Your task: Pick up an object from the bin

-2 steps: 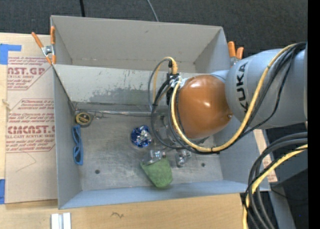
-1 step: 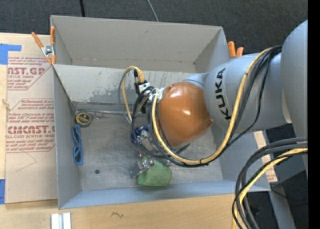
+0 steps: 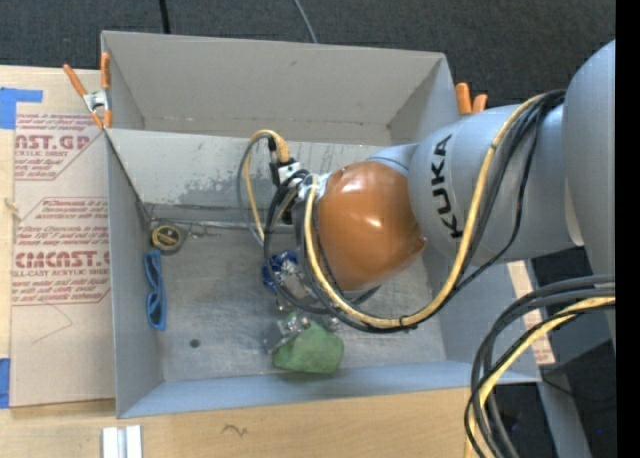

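camera view: gripper beside green lump near bin's front wall.

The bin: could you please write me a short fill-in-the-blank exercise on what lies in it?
The thing nearest the gripper is a ____ lump. The long blue thing lies in the bin, against its ____ wall as viewed. The cover on the arm's wrist is ____.
Missing words: green; left; orange.

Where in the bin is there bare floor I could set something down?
Bare floor lies between the blue loop on the left and the gripper, running down to the front-left corner. It is crowded at the front middle, where the green lump sits right by the gripper.
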You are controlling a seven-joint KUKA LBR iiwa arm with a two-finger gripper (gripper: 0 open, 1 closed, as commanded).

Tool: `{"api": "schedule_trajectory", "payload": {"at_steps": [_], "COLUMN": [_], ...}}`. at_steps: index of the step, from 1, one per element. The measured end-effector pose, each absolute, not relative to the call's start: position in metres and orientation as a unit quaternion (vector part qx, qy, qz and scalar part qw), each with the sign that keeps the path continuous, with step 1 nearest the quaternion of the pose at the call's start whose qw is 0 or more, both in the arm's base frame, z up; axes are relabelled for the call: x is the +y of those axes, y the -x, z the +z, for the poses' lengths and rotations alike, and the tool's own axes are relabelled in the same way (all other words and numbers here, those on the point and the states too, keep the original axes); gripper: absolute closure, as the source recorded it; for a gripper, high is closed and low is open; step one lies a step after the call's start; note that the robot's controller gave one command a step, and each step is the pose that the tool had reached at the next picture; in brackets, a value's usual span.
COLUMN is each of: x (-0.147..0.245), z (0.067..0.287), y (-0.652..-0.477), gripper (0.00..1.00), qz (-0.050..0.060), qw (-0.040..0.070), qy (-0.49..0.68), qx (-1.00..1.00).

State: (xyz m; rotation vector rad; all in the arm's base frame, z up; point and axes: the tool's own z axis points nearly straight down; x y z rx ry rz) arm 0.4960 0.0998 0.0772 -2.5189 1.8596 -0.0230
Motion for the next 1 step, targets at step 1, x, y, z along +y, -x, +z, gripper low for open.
{"api": "schedule_trajectory", "payload": {"at_steps": [1], "x": [0.0886], "z": [0.2501], "y": [-0.5079], "gripper": [1.00], "qz": [-0.001], "qw": [0.002], "qy": [0.881], "qx": [0.473]}}
